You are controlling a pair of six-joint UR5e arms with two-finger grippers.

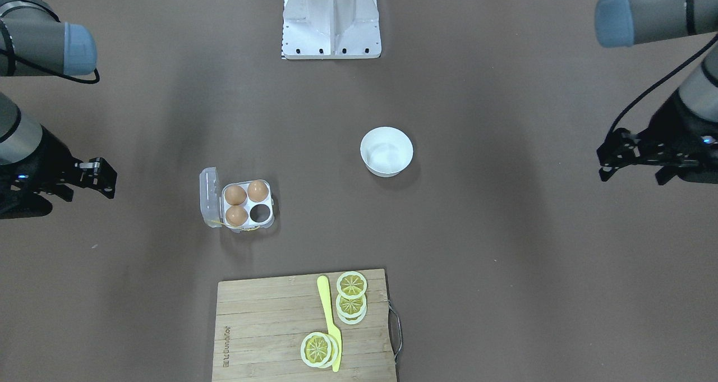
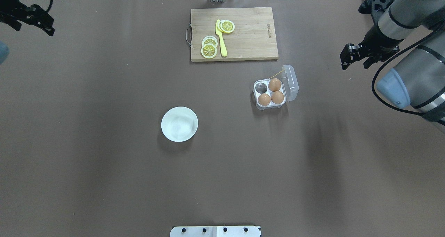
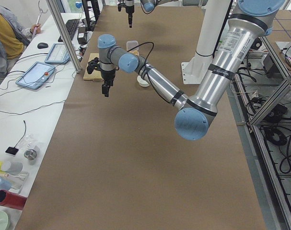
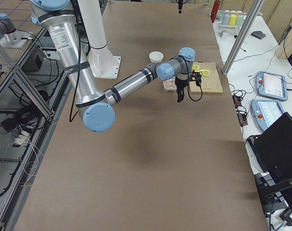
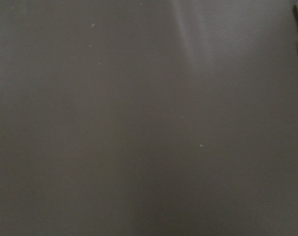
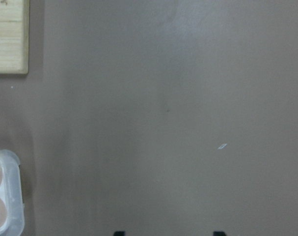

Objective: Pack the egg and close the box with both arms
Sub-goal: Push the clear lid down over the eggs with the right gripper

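The clear box (image 1: 268, 223) sits open on the brown table, its lid (image 1: 208, 193) folded out to the side. Three light-brown eggs (image 1: 235, 194) fill three cups; the fourth cup (image 1: 261, 212) is empty. The box also shows in the overhead view (image 2: 258, 104). My right gripper (image 1: 106, 177) (image 2: 347, 57) hovers open and empty, well off to the box's lid side. In the right wrist view only corners of the box and the cutting board show. My left gripper (image 1: 604, 160) (image 2: 48, 24) hangs open and empty at the far opposite side.
A round white bowl (image 1: 386, 152), empty, stands near the table's middle. A wooden cutting board (image 1: 263, 320) holds lemon slices (image 1: 351, 285) and a yellow knife (image 1: 328, 314) on the operators' side. The white mounting stand (image 1: 331, 20) is at the robot's edge.
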